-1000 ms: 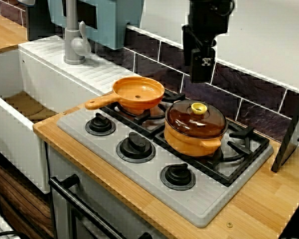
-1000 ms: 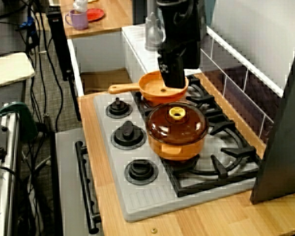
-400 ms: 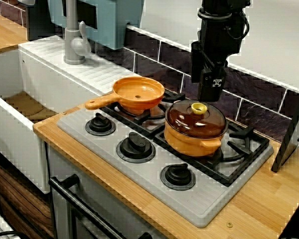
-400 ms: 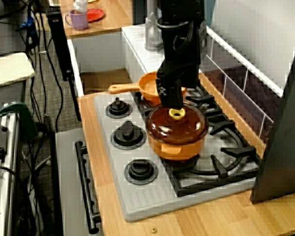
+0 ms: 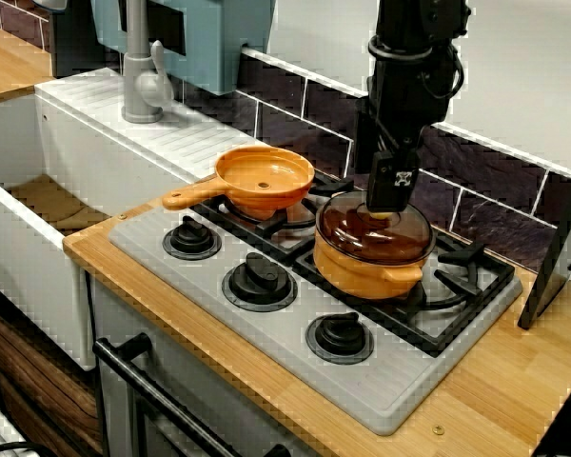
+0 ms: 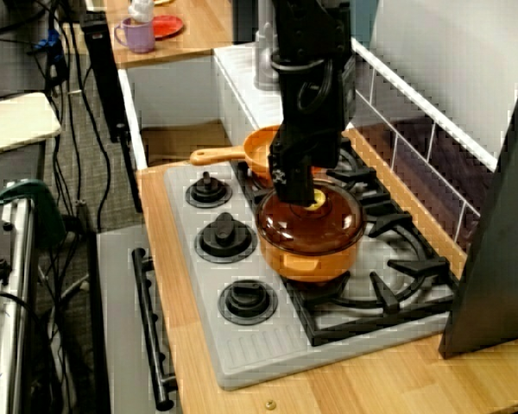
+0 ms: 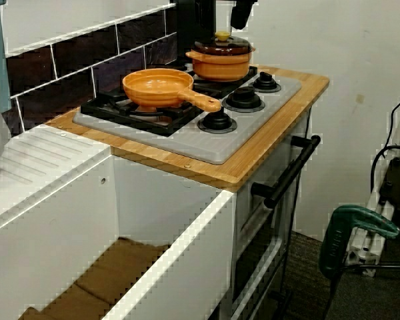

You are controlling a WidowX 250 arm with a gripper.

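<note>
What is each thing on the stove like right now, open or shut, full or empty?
Pot: covered, lid on.
Lid: sitting flat on the pot.
Pan: empty, upright.
Hand: at the lid's knob; open.
Oven door: shut.

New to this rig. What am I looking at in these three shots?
One black robot arm works over a kitchen counter. Three fixed cameras watch it: one from the front, one from the stove's end, one low from the sink side. On the stove stand an orange pot with a brown lid on it, and an orange pan. A sink and tap are beside the stove. The arm's jaws sit right at the lid's yellow knob. They are open, not gripping it.
</note>
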